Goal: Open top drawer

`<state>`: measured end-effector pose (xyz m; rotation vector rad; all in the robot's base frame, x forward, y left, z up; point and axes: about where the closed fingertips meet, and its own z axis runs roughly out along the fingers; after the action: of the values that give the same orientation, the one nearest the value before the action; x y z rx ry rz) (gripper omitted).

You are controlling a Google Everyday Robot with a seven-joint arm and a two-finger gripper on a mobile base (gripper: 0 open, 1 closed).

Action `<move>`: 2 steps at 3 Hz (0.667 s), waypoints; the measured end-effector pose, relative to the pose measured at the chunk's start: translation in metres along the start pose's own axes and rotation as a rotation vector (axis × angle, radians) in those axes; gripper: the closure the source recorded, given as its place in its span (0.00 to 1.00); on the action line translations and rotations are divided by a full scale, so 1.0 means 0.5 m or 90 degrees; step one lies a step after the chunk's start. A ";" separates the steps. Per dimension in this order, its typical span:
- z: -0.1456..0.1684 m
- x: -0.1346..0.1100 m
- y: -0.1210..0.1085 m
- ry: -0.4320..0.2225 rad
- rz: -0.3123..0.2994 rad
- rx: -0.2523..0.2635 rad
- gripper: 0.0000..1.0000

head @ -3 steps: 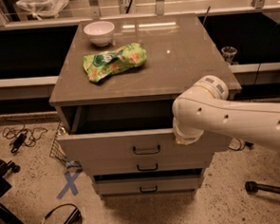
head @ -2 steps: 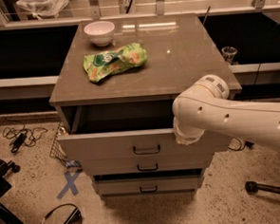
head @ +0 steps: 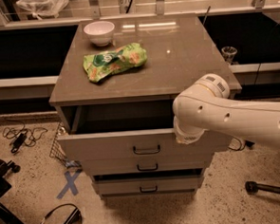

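Note:
The top drawer [head: 109, 146] of the grey-brown cabinet stands pulled out toward me, its flat front carrying a small black bar handle [head: 146, 150]. Its interior [head: 121, 117] shows as a dark opening under the cabinet top. My white arm comes in from the right, and my gripper [head: 185, 136] is at the drawer front's top edge, right of the handle, mostly hidden by the arm's own end. Below are the middle drawer [head: 115, 167] and bottom drawer [head: 121, 187], both with like black handles.
On the cabinet top [head: 184, 59] lie a white bowl [head: 100, 31] and a green snack bag [head: 114, 61]. A small glass [head: 228, 52] stands on the ledge at right. Cables [head: 20, 136], a blue tape X [head: 68, 184] and a black stand leg [head: 268, 188] are on the floor.

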<state>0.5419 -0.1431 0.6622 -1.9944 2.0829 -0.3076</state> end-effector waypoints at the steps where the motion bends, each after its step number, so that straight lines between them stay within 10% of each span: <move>1: 0.000 0.000 0.000 0.000 0.000 0.000 1.00; 2: 0.000 0.000 0.000 0.000 0.000 0.000 1.00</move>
<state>0.5418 -0.1431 0.6622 -1.9945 2.0828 -0.3076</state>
